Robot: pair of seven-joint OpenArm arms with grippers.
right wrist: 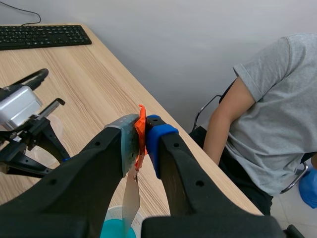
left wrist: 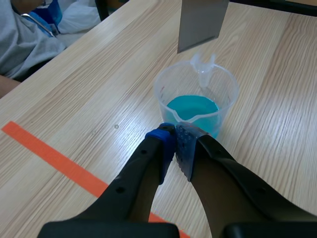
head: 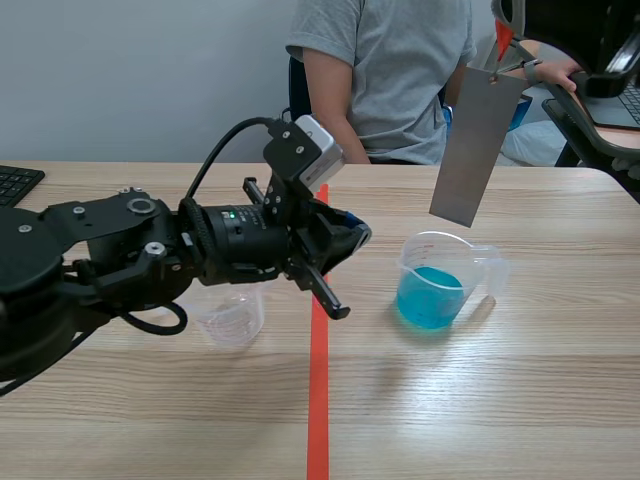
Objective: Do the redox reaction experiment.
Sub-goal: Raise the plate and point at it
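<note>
A clear beaker point(head: 440, 280) holding blue liquid stands right of the orange tape line. Above it hangs a grey metal plate point(head: 475, 145) from an orange tab point(right wrist: 142, 119), its lower edge just over the beaker's rim. My right gripper point(right wrist: 141, 131) is shut on that tab, high at the far right point(head: 505, 25). My left gripper point(left wrist: 176, 141) is shut on nothing, its tips just short of the beaker point(left wrist: 163, 94), near the tape line in the scene view point(head: 352, 233). The plate point(left wrist: 200, 22) hangs beyond the beaker.
An empty clear cup point(head: 232, 315) stands under my left arm, left of the tape line. A person in a grey shirt point(head: 400, 70) sits across the table. A keyboard point(head: 15, 180) lies at the far left edge, and a laptop point(head: 625, 100) at the far right.
</note>
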